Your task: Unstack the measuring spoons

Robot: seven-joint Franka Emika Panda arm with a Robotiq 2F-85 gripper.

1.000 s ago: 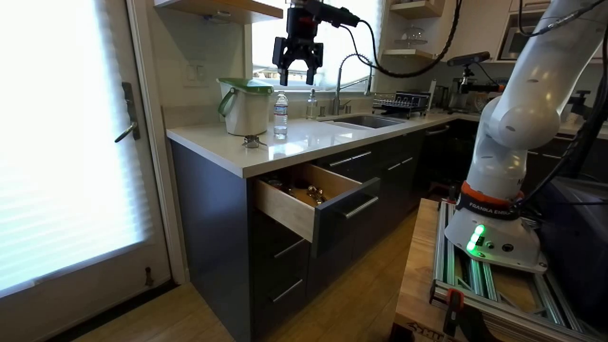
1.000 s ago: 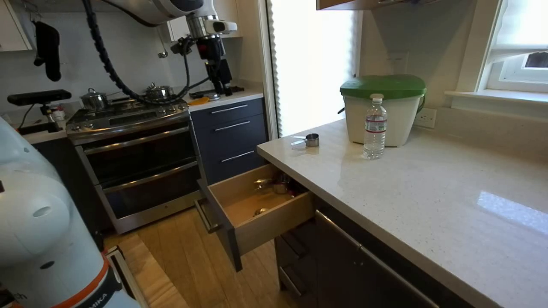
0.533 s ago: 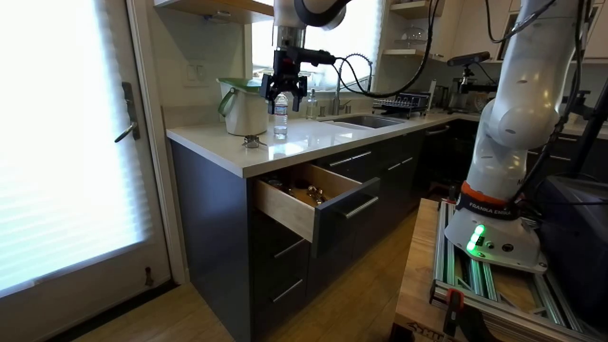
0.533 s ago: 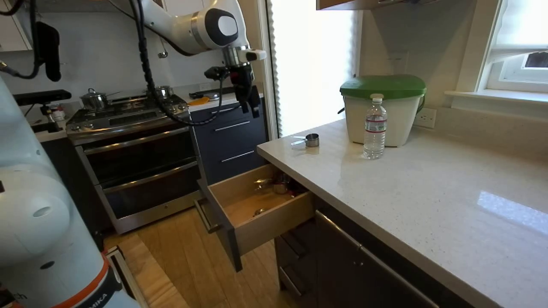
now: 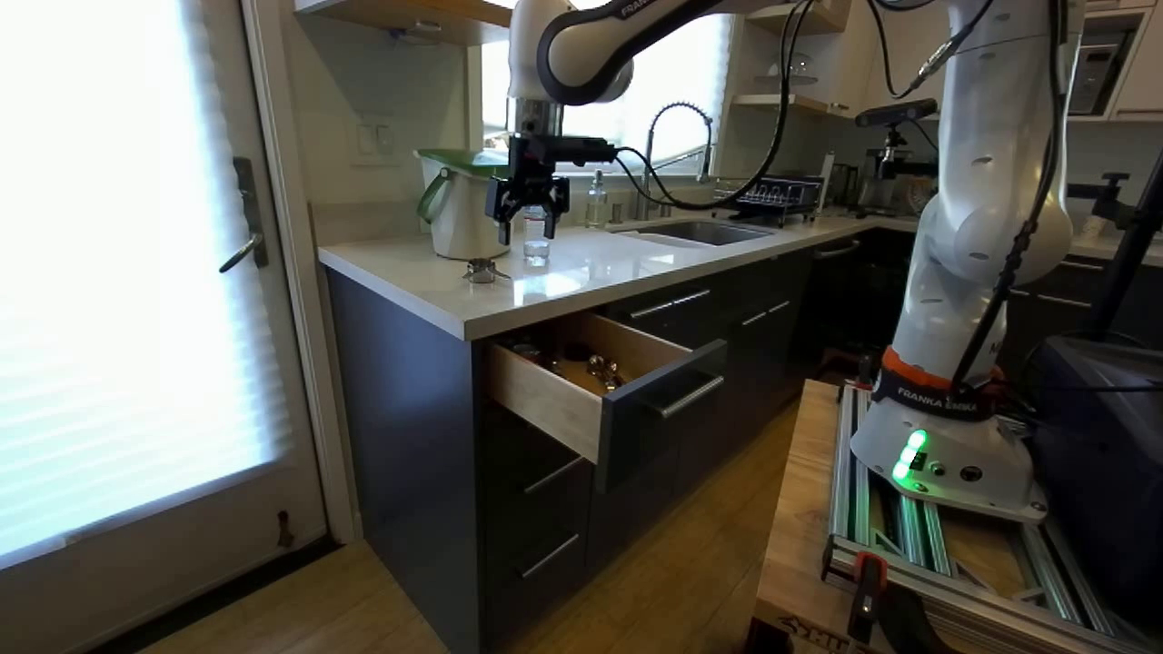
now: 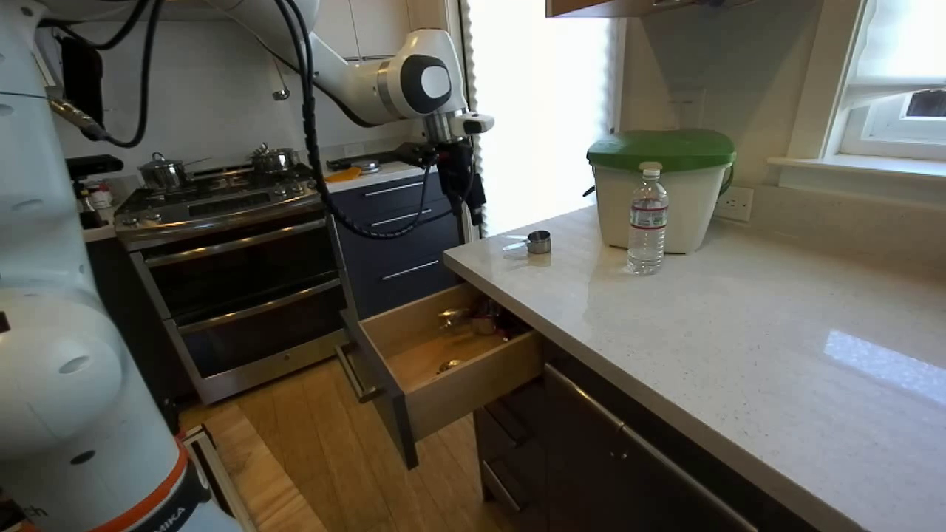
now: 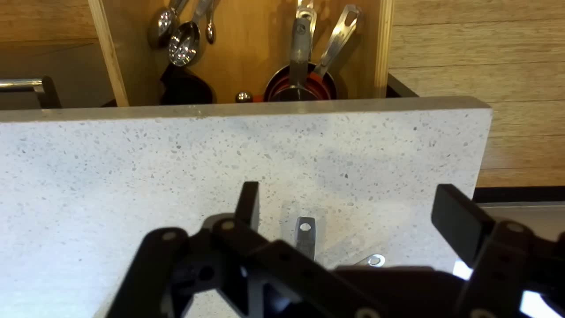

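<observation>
The measuring spoons, small metal cups with flat handles, sit stacked on the white countertop near its corner. They show in both exterior views (image 5: 481, 271) (image 6: 539, 242). In the wrist view only two handle ends show, a dark one (image 7: 305, 236) and a shiny one (image 7: 375, 260); the cups are hidden behind my gripper's body. My gripper (image 7: 353, 207) is open and empty, pointing down. It hangs above the counter, apart from the stack, as an exterior view (image 5: 527, 227) shows. It also shows in an exterior view (image 6: 477, 210), side-on.
A water bottle (image 6: 648, 240) and a white bin with a green lid (image 6: 665, 192) stand on the counter beside the stack. An open drawer (image 6: 473, 384) with metal spoons (image 7: 184, 43) and cups (image 7: 299, 57) juts out below the counter edge (image 7: 265, 109).
My arm has reached out and lowered. The gripper has come down and closer to the measuring spoons, staying open. The stack, bottle, bin and drawer have not moved.
</observation>
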